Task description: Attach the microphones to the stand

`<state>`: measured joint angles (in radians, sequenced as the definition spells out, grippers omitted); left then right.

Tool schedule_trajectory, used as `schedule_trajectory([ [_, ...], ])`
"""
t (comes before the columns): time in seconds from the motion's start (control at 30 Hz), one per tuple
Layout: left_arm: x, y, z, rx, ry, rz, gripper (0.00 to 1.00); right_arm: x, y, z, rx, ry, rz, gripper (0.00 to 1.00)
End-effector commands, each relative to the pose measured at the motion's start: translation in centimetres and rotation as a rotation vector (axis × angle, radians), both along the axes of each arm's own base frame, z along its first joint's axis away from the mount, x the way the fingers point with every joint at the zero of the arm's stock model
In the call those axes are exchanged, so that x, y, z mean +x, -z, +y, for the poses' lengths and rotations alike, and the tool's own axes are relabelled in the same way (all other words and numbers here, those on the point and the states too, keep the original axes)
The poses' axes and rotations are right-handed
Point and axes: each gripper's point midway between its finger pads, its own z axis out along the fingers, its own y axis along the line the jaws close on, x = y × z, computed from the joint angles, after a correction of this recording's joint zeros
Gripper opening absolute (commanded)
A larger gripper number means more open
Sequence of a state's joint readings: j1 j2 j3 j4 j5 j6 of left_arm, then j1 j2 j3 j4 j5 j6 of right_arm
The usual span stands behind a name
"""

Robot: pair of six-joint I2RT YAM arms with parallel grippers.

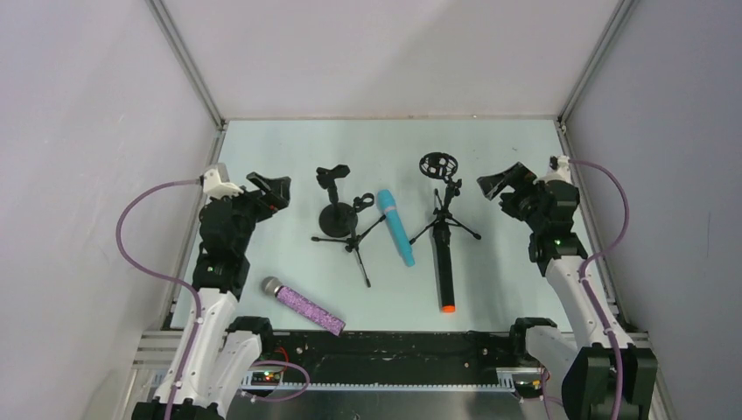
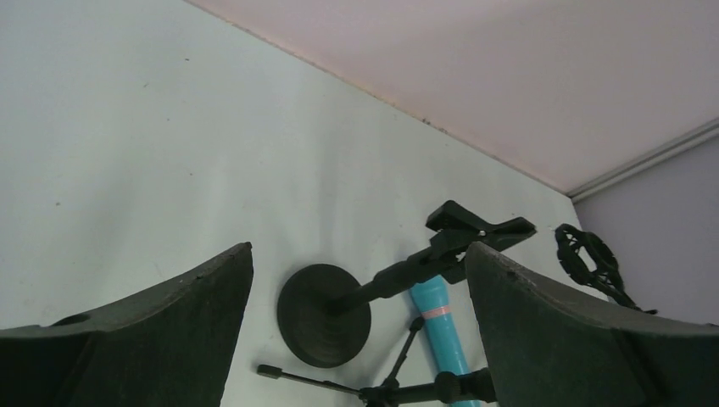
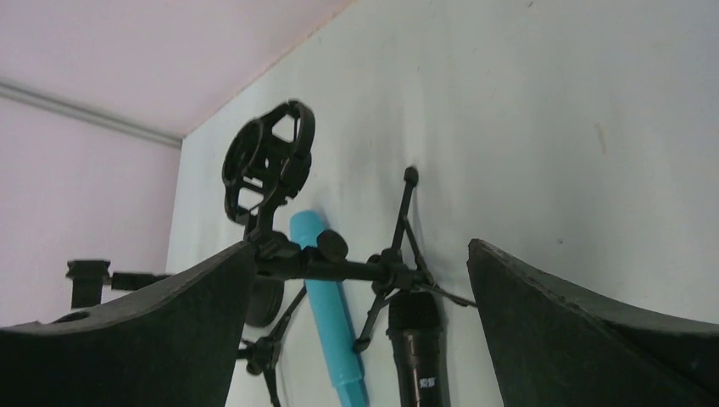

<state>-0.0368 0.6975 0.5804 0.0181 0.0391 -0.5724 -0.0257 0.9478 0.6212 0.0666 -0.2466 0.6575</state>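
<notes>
since none of the three lies in a holder, nothing is attached yet and the whole job is left. the light-blue microphone (image 1: 395, 227) lies flat between the stands, just beside the small tripod stand (image 1: 354, 238). the black microphone with the orange end (image 1: 445, 273) lies at the foot of the shock-mount tripod stand (image 1: 444, 197). the purple glittery microphone (image 1: 304, 305) rests near the front edge of the bench (image 1: 262, 149), well apart from them. the round-base clip stand (image 1: 336, 213) carries nothing, nor do the other two. the left claw (image 1: 273, 192) and right claw (image 1: 500, 185) hover at either side, fingers wide apart, gripping nothing.
</notes>
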Motion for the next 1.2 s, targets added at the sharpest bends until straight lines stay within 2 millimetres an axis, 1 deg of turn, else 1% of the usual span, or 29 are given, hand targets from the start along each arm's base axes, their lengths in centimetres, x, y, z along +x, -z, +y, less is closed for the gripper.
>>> schedule_trajectory([
  [0.0,-1.1,-3.7,-1.3,-0.037,0.076,-0.044,0.98,-0.1,-0.6,2.2,0.014,-0.112,0.022,1.0],
  [0.03,-1.3,-4.9,-1.5,-0.03,0.092,-0.063,0.98,-0.1,-0.5,2.2,0.014,-0.117,0.032,1.0],
  [0.07,-1.6,-5.0,-2.1,-0.027,0.127,-0.054,0.98,0.0,-0.2,2.4,0.01,-0.128,0.044,1.0],
  [0.13,-2.1,-7.2,-3.1,-0.02,0.189,-0.087,0.98,-0.2,0.2,3.0,0.006,-0.154,0.073,1.0],
  [0.17,-2.1,-7.5,-3.4,-0.022,0.206,-0.083,0.98,-0.2,0.0,3.3,0.002,-0.166,0.072,1.0],
  [0.2,-2.2,-8.5,-3.9,-0.025,0.239,-0.095,0.98,-0.4,0.1,3.6,-0.005,-0.18,0.078,1.0],
  [0.23,-2.3,-8.7,-4.1,-0.028,0.254,-0.087,0.98,-0.4,-0.2,3.8,-0.008,-0.186,0.073,1.0],
  [0.27,-2.2,-9.6,-4.6,-0.03,0.284,-0.092,0.98,-0.5,-0.3,3.8,-0.022,-0.191,0.072,1.0],
  [0.3,-2.3,-9.6,-4.9,-0.033,0.304,-0.075,0.98,-0.7,-0.6,4.0,-0.04,-0.202,0.061,1.0],
  [0.33,-2.1,-10.3,-5.0,-0.032,0.311,-0.073,0.98,-0.8,-0.5,3.9,-0.05,-0.199,0.066,1.0],
  [0.37,-2.0,-10.0,-5.2,-0.03,0.323,-0.05,0.98,-0.9,-1.0,4.2,-0.066,-0.21,0.052,1.0],
  [0.4,-1.7,-10.5,-5.3,-0.027,0.327,-0.046,0.98,-1.0,-1.3,4.3,-0.073,-0.215,0.051,1.0],
  [0.43,-1.7,-10.2,-5.4,-0.028,0.337,-0.022,0.98,-1.2,-1.4,4.5,-0.081,-0.224,0.05,1.0],
  [0.47,-1.6,-10.7,-5.6,-0.026,0.346,-0.021,0.98,-1.3,-1.7,4.6,-0.084,-0.225,0.05,1.0],
  [0.5,-1.7,-10.5,-5.7,-0.014,0.353,-0.004,0.98,-1.5,-1.9,4.9,-0.087,-0.234,0.044,1.0],
  [0.53,-1.6,-11.0,-5.9,-0.003,0.359,-0.009,0.98,-1.6,-2.1,5.0,-0.091,-0.231,0.047,1.0],
  [0.57,-1.6,-10.7,-6.0,0.02,0.354,0.009,0.98,-1.8,-2.2,5.2,-0.098,-0.233,0.052,1.0],
  [0.77,-0.6,-11.0,-6.4,0.262,0.308,0.105,0.98,-2.5,-3.0,6.3,-0.154,-0.259,0.039,1.0],
  [0.8,-0.1,-11.1,-6.0,0.311,0.28,0.123,0.98,-2.6,-3.5,6.7,-0.158,-0.268,0.03,1.0],
  [0.83,0.0,-11.7,-6.9,0.332,0.299,0.115,0.98,-2.7,-3.5,6.7,-0.171,-0.273,0.028,1.0],
  [0.87,0.2,-11.7,-6.4,0.375,0.27,0.125,0.98,-2.8,-4.1,7.1,-0.184,-0.286,0.012,1.0],
  [0.9,0.3,-12.4,-7.2,0.393,0.283,0.114,0.98,-2.9,-4.2,7.1,-0.193,-0.282,0.011,1.0],
  [0.93,0.4,-12.6,-7.0,0.427,0.269,0.114,0.98,-2.9,-4.9,7.4,-0.206,-0.29,-0.006,1.0],
  [0.97,0.6,-13.5,-7.5,0.44,0.278,0.097,0.98,-2.8,-5.4,7.3,-0.22,-0.275,-0.014,1.0],
  [1.0,0.6,-13.7,-7.6,0.46,0.282,0.091,0.98,-2.8,-5.7,7.6,-0.235,-0.285,-0.022,1.0],
  [1.07,0.8,-15.0,-8.4,0.471,0.311,0.06,0.98,-2.7,-6.5,7.9,-0.263,-0.284,-0.035,1.0],
  [1.1,1.1,-16.0,-8.7,0.464,0.314,0.041,0.98,-2.6,-7.3,7.8,-0.277,-0.275,-0.046,1.0],
  [1.13,1.1,-16.5,-9.1,0.45,0.328,0.031,0.98,-2.6,-7.2,7.9,-0.301,-0.277,-0.039,1.0],
  [1.17,1.3,-17.4,-9.7,0.427,0.345,0.015,0.98,-2.4,-8.3,7.9,-0.309,-0.274,-0.059,1.0],
])
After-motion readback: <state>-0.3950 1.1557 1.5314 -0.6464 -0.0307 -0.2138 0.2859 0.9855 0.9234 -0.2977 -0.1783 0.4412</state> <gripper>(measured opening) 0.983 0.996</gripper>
